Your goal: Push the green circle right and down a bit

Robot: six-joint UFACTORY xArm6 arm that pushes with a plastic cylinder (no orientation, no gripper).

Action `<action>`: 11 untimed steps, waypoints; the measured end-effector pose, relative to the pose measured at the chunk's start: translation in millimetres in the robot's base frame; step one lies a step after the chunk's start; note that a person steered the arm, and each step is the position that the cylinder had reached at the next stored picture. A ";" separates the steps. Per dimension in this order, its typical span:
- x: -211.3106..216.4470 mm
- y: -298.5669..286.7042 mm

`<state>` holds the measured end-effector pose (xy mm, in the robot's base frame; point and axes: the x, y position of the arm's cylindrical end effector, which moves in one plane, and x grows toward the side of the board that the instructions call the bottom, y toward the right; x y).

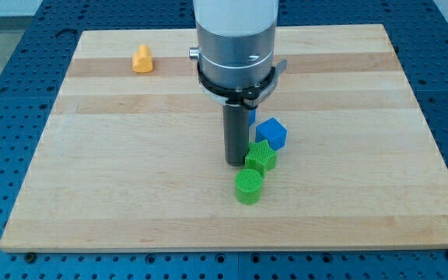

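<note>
The green circle (249,187) is a short ribbed cylinder lying just below the middle of the wooden board (131,194). A green star-shaped block (261,157) sits right above it, touching it. A blue cube (271,133) sits up and right of the green star. My tip (234,162) is the lower end of the dark rod. It stands just left of the green star and up and left of the green circle, a small gap from the circle. A second blue block (252,115) peeks out behind the rod.
An orange block (141,59) stands near the board's top left. The arm's large grey and white body (235,47) hangs over the top middle and hides the board behind it. A blue perforated table (6,117) surrounds the board.
</note>
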<state>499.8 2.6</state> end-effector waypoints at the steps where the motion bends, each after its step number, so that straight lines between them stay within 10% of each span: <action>1: 0.0 0.7; 5: 39.5 -27.2; 8: 51.1 60.3; 11: 6.3 80.7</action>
